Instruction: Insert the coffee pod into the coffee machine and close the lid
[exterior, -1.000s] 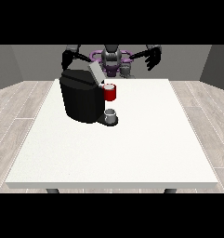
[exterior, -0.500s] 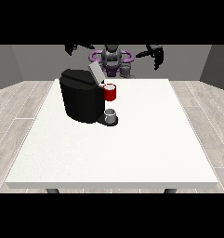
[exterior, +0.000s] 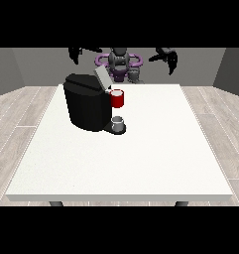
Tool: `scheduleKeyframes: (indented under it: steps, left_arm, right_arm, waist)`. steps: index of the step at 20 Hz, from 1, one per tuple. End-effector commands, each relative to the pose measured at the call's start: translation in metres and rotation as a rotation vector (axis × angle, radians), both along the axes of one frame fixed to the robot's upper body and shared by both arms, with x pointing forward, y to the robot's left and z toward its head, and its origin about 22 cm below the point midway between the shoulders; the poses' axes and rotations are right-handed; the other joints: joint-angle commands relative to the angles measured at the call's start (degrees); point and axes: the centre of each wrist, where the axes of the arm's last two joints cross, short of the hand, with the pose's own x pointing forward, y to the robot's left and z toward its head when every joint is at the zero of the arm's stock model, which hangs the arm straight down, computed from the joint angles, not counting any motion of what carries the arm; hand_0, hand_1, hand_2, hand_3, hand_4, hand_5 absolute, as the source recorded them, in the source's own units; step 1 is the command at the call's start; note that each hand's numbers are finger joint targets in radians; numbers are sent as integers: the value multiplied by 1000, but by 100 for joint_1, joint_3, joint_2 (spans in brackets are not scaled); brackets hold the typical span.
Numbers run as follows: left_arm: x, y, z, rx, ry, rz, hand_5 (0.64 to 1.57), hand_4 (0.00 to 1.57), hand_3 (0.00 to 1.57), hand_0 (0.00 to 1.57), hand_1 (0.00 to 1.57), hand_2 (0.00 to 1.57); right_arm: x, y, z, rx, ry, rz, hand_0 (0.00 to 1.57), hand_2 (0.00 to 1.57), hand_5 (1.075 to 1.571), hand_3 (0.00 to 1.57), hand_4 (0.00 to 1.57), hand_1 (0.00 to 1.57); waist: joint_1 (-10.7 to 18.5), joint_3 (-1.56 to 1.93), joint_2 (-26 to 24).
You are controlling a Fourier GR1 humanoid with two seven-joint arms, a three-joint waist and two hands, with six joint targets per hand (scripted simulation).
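Fingers drooping, holding nothing, on both raised hands [exterior: 166, 57] [exterior: 81, 51] behind the coffee machine [exterior: 89, 101].

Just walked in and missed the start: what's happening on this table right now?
A humanoid robot stands behind a white table with both arms raised and nothing in either hand. The hand at the view's left and the hand at the view's right are up above the table's far edge. A black coffee machine sits on the table with its lid tilted up, a red thing at the machine, and a grey thing on its base.
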Motion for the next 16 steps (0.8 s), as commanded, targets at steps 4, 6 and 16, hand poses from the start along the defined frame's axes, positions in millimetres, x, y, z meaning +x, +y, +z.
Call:
scheduleKeyframes:
  steps: [4, 6, 16]
  left_arm:
    - [2, -16, 31, 8, -77, 9, 1571, 356, 0, 0, 0, 0]
    - [-11, -1, 27, -17, -68, 16, 1571, 356, 0, 0, 0, 0]
    - [-31, 20, 54, -7, -162, 63, 1571, 374, 0, 0, 0, 0]
  right_arm:
    - [23, 6, 6, 105, -1, -13, 0, 0, 1571, 0, 97, 0]
    - [21, -3, 4, 97, 23, -25, 0, 0, 1571, 0, 168, 0]
    - [42, 40, 11, 85, -15, 105, 0, 0, 1571, 0, 0, 0]
  waist:
    - [152, 1, 499]
    - [151, 0, 527]
    - [-69, -1, 1049]
